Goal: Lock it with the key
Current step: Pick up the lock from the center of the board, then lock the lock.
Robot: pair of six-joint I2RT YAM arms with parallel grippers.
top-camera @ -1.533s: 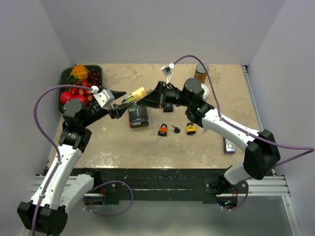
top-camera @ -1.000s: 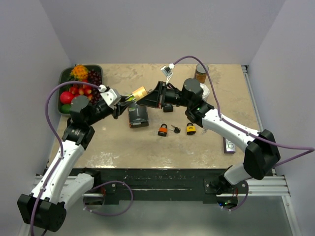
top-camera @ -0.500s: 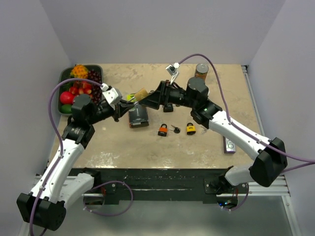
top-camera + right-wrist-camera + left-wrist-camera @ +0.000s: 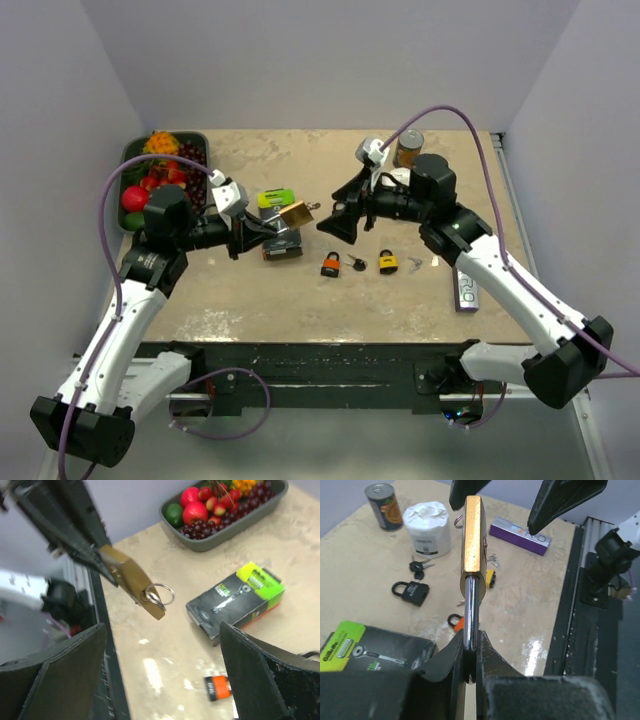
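The left end effector [image 4: 470, 652] is shut on the shackle [image 4: 470, 605] of the brass padlock [image 4: 472, 535], holding it above the bench [image 4: 250, 290]. The padlock's long axis points at the right end effector [image 4: 335, 213], which is wide open and empty, near the key ring [image 4: 159, 595].

Beige mottled tabletop [image 4: 270, 290] mid-frame. Plain pale lavender back wall [image 4: 320, 60] up top, matching side walls [image 4: 50, 150] left and right. Black frame [image 4: 340, 362] along the bottom, grey floor [image 4: 330, 450] below. Light even, diffuse.
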